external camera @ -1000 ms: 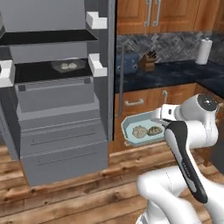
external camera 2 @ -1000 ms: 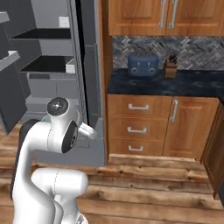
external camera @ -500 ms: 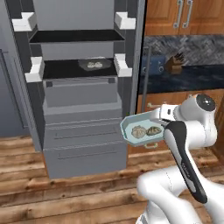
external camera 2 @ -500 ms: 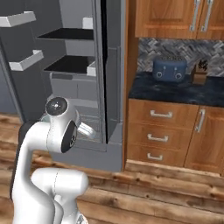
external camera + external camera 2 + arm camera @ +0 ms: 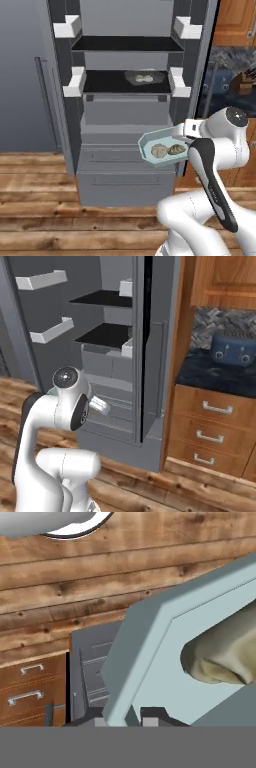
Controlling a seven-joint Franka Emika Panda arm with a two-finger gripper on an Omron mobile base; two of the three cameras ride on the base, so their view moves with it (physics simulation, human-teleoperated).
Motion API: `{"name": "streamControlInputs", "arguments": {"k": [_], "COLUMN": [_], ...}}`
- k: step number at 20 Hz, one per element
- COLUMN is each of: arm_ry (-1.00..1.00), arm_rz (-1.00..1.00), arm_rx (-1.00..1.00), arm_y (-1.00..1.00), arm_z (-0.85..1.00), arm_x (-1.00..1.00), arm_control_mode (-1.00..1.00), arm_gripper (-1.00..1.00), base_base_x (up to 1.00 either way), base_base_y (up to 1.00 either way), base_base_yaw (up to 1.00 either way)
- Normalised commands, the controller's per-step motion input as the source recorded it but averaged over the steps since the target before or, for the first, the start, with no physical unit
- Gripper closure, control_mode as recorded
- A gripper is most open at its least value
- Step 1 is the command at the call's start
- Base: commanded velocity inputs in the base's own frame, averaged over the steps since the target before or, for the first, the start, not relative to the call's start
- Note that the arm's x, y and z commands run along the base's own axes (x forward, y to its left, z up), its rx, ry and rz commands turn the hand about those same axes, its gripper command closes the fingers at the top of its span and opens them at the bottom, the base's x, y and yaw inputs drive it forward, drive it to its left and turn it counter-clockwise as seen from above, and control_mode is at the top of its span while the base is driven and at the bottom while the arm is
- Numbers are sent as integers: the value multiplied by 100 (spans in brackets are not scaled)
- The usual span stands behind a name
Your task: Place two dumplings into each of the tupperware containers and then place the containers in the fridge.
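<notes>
Gripper (image 5: 181,141) clenched on the near rim of container (image 5: 162,150), two dumplings (image 5: 167,149) inside, held level in front of the open fridge (image 5: 127,105). Target shelf (image 5: 105,82) sits above and ahead of the jaws; second container (image 5: 144,78) occupies its right half, left half free.

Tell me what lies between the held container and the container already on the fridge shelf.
In the left base view, between the held container and the shelved container: the fridge's grey drawer fronts.

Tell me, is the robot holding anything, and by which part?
Yes: the gripper pinches a container with two dumplings by its rim, in front of the open fridge.
</notes>
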Motion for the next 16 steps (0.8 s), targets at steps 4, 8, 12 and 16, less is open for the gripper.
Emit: {"name": "streamControlInputs", "arguments": {"k": [4,8,12,16], "arm_ry": [0,0,0,0], "arm_rz": [0,0,0,0], "arm_rx": [0,0,0,0], "arm_y": [0,0,0,0], "arm_z": [0,0,0,0], "arm_x": [0,0,0,0], "arm_control_mode": [100,100,100,100], "arm_gripper": [100,100,100,100], "base_base_x": [86,41,43,53], "base_base_y": [75,49,1,10], "base_base_yaw": [13,-5,-17,-20]}}
